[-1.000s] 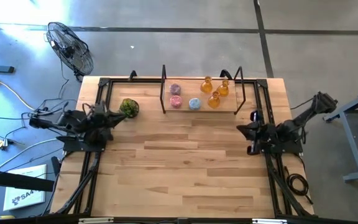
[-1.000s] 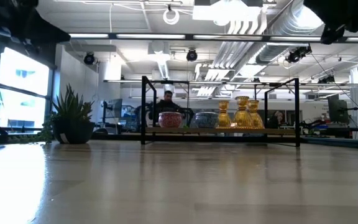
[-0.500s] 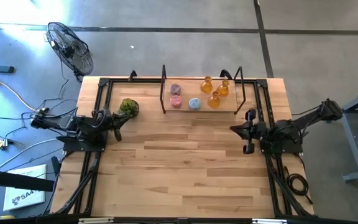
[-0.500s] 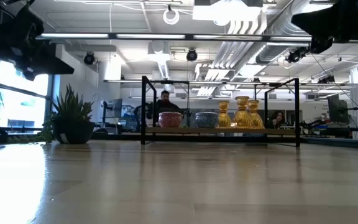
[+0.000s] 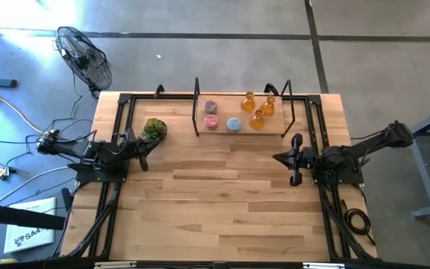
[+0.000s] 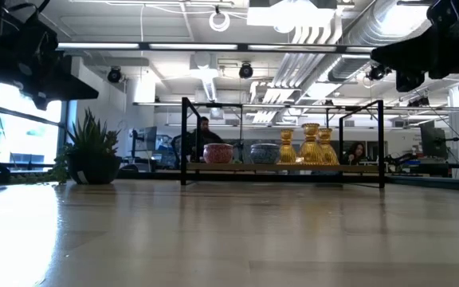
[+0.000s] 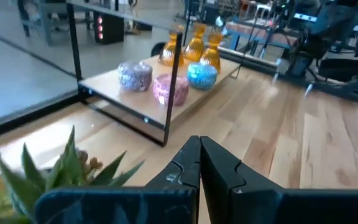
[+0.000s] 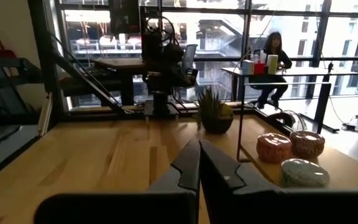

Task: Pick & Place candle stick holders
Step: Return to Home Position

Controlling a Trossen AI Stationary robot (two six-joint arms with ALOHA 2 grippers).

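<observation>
High view, item 1: candle stick holders (image 5: 234, 116), six, glass: three amber, one pink, one purple, one blue. All stand upright, grouped on the shelf (image 5: 282, 125) that stands on the table (image 5: 222, 194). This is judged to be the delivery spot, so placing looks complete.
Item 2: left tool (image 7: 199, 140), clenched on nothing. Plant ball (image 5: 154, 129) just beside it; holders well apart, beyond the plant.
Item 3: right tool (image 8: 199, 144), clenched, empty. Holders near, ahead and off to one side.
Both tools hang clear of the shelf, judged parked so nothing gets knocked.
</observation>
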